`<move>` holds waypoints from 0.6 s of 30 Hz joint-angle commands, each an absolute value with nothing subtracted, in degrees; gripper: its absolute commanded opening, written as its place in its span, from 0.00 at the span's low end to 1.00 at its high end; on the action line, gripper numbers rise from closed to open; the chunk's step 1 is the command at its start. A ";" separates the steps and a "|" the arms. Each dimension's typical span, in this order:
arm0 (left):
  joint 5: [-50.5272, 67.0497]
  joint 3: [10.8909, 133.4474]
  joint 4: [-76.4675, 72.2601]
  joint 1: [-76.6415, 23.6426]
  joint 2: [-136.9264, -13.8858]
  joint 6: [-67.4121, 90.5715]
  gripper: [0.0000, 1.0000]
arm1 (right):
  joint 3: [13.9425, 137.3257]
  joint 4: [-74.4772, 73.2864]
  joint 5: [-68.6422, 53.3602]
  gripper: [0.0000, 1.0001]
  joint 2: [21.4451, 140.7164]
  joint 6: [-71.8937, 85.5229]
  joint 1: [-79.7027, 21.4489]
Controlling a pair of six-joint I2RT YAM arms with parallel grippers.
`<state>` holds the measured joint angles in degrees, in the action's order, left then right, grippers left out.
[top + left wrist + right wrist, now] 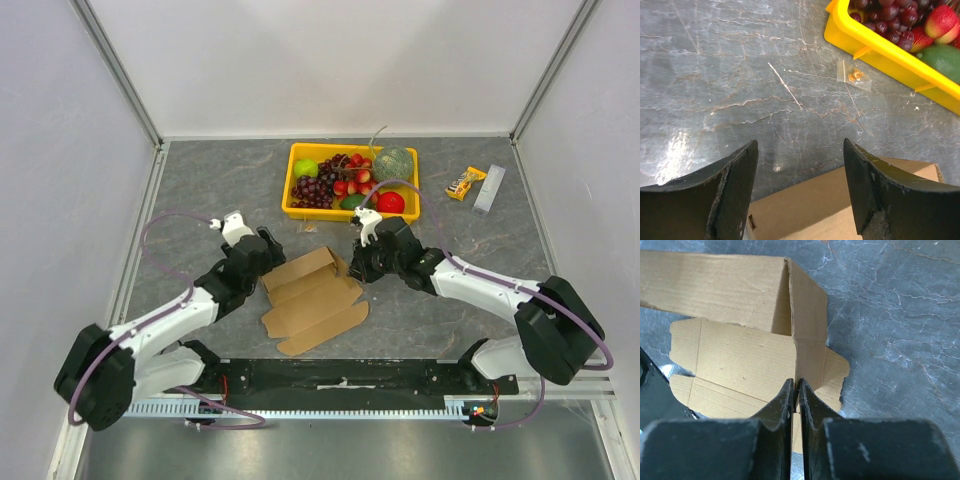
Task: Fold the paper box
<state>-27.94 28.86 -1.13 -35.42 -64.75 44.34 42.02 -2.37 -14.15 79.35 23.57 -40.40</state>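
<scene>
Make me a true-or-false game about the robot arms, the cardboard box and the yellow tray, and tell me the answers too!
1. The right pincer is pinching the paper box. True.
2. The left pincer is shut. False: it is open, with nothing held in it.
3. The yellow tray is empty. False: it has fruit in it.
4. The paper box lies between the two arms, nearer their bases than the yellow tray. True.
</scene>
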 commanded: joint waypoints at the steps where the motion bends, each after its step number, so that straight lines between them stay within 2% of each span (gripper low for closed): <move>1: -33.31 28.13 7.28 -35.16 -57.41 51.32 0.75 | 42.10 -0.35 -12.30 0.13 77.34 25.22 -40.61; 10: -31.91 28.13 16.69 -35.24 -53.35 59.05 0.77 | 41.57 1.23 -13.44 0.13 77.25 26.28 -40.61; 18: -29.18 26.19 17.75 -35.95 -52.47 63.98 0.76 | 40.17 3.69 -15.47 0.13 77.34 28.12 -41.22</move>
